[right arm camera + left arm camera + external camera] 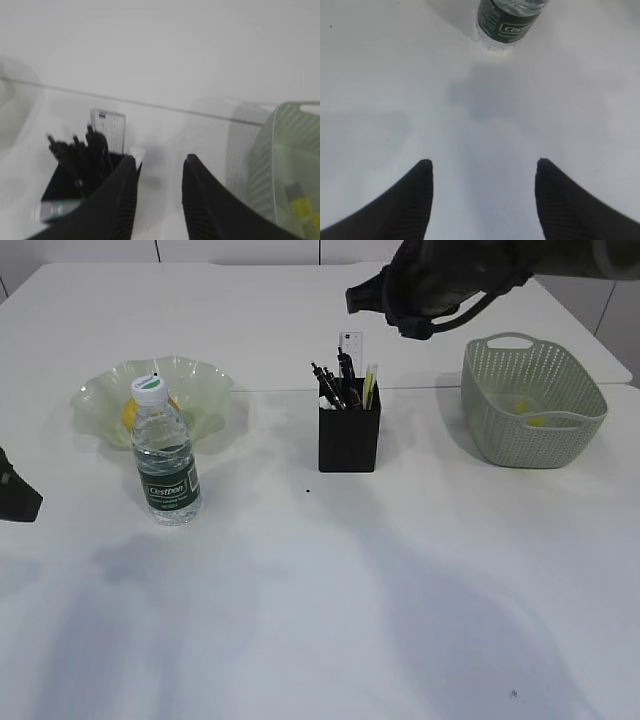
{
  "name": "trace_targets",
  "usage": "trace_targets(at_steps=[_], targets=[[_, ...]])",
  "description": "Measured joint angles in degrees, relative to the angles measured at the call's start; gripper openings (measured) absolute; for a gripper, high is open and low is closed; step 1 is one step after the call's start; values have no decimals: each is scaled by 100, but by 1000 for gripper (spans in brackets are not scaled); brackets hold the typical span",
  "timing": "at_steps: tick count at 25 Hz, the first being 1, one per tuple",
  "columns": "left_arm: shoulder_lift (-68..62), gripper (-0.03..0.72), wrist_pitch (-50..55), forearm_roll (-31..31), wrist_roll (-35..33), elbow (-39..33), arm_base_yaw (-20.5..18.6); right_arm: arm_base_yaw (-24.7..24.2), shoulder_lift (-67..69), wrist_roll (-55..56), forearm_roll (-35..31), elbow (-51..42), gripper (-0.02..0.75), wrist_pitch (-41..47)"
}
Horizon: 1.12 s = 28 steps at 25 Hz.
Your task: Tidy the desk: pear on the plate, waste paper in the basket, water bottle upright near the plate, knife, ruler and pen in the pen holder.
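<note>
The pear (128, 413) lies in the pale green plate (205, 390), mostly hidden behind the upright water bottle (166, 455) (509, 22). The black pen holder (349, 438) (57, 192) holds dark pens (330, 385), the clear ruler (351, 346) (111, 131) and a pale yellow knife (370, 387). Yellow waste paper (537, 421) (303, 206) lies in the basket (575, 395) (280, 150). My right gripper (160, 160) hovers open above the desk between holder and basket, nothing between its fingers. My left gripper (482, 162) is open and empty over bare desk, short of the bottle.
The right arm (430, 280) reaches in from the top right, above and behind the pen holder. A dark part of the left arm (15, 500) shows at the left edge. A seam (280, 390) runs across the white desk behind the objects.
</note>
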<state>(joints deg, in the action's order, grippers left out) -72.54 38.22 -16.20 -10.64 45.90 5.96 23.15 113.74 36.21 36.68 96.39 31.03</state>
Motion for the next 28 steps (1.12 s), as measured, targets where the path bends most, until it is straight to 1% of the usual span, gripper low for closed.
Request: trace_targets(at_steps=[4, 7, 13, 18, 22, 25, 28], targets=[[0, 456, 0, 0, 0, 0, 0, 0, -13, -1998, -1600, 0, 231, 954], [0, 456, 0, 0, 0, 0, 0, 0, -22, -2868, -2374, 0, 231, 1563], [0, 456, 0, 0, 0, 0, 0, -35, -409, -3511, -2691, 0, 231, 2229], [0, 456, 32, 0, 0, 0, 0, -400, -724, -4004, -3350, -103, 231, 2542], [0, 456, 32, 0, 0, 0, 0, -787, -1029, -4140, -3591, -706, 231, 2552], [0, 456, 57, 0, 10, 0, 0, -1026, -1374, -4152, -3603, -1397, 231, 2476], [62, 456, 94, 64, 185, 0, 0, -1152, -1848, -4152, -3603, -2202, 231, 2194]])
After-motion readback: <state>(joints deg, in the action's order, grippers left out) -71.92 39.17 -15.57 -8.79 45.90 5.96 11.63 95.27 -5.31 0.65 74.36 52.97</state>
